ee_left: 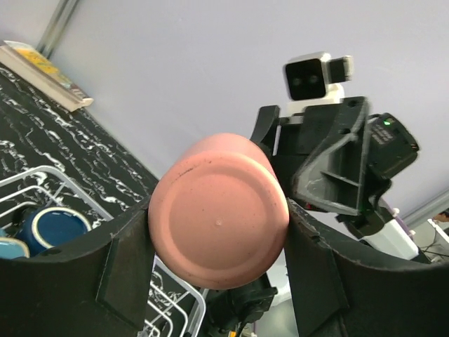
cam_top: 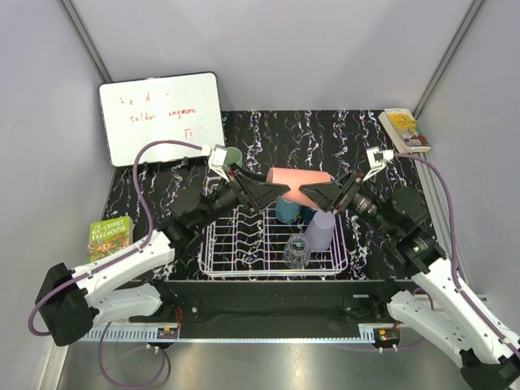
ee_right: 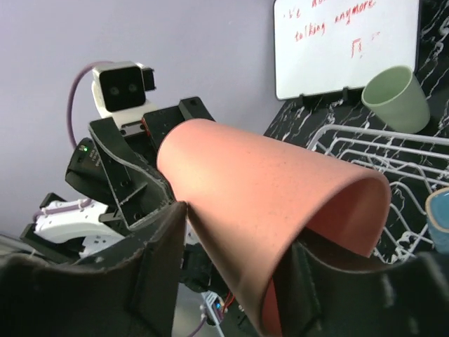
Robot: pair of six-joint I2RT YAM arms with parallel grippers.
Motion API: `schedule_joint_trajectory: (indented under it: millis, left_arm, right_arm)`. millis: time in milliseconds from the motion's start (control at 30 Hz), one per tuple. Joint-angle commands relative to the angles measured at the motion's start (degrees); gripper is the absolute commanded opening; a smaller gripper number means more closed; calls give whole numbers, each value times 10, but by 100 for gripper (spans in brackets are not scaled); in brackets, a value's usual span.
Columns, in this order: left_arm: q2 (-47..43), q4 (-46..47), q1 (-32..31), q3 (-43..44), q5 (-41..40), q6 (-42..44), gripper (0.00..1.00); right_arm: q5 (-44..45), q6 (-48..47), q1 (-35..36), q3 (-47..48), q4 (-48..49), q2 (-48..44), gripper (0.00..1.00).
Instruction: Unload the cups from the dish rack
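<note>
The pink cup (cam_top: 299, 176) lies horizontal above the rack (cam_top: 213, 253), between both arms. The left end effector (cam_top: 276, 189) clamps its base end. The right end effector (cam_top: 314, 193) brackets its rim end (actual grip: cannot tell). Beyond the rack, the green cup (cam_top: 232, 154) is partly hidden by the left wrist.

Bright, even light; soft wrist-view closeups

Dish rack (cam_top: 244, 248): white wire, standing on the bench (cam_top: 162, 175).
Salmon pink cup (cam_top: 299, 177): horizontal, aloft over the rack, base clamped in the left claw (cam_top: 276, 190), mouth end in the right claw (cam_top: 313, 192).
Teal cup (cam_top: 287, 210) and dark blue cup (cam_top: 309, 214): side by side at the rack's far side.
Lavender cup (cam_top: 321, 230): inverted and tilted, in the rack.
Clear glass (cam_top: 296, 252): at the rack's front.
Pale green cup (cam_top: 231, 154): outside the rack, beyond its far left corner.
</note>
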Motion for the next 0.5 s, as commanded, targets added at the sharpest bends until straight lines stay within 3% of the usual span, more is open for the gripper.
schedule_joint_trajectory:
  millis: [0, 133, 167, 267, 300, 333, 467]
  left_arm:
    - [12, 45, -1, 5, 39, -9, 0]
    - [12, 27, 0, 6, 27, 1, 0]
    - [11, 5, 0, 9, 25, 4, 4]
    - [1, -59, 1, 28, 11, 35, 55]
    - [-4, -80, 2, 43, -4, 44, 84]
    - [-8, -105, 2, 50, -18, 61, 96]
    - [-39, -257, 13, 87, -121, 98, 99]
  right_arm:
    - [-65, 16, 1, 3, 74, 15, 39]
    - [-55, 9, 1, 2, 56, 6, 0]
    - [-50, 6, 1, 3, 50, 2, 0]
    - [-28, -14, 1, 12, 17, -12, 0]
    - [-20, -29, 1, 15, -6, -25, 0]
    - [-1, -39, 1, 23, -33, -32, 0]
    - [98, -87, 1, 56, -136, -53, 0]
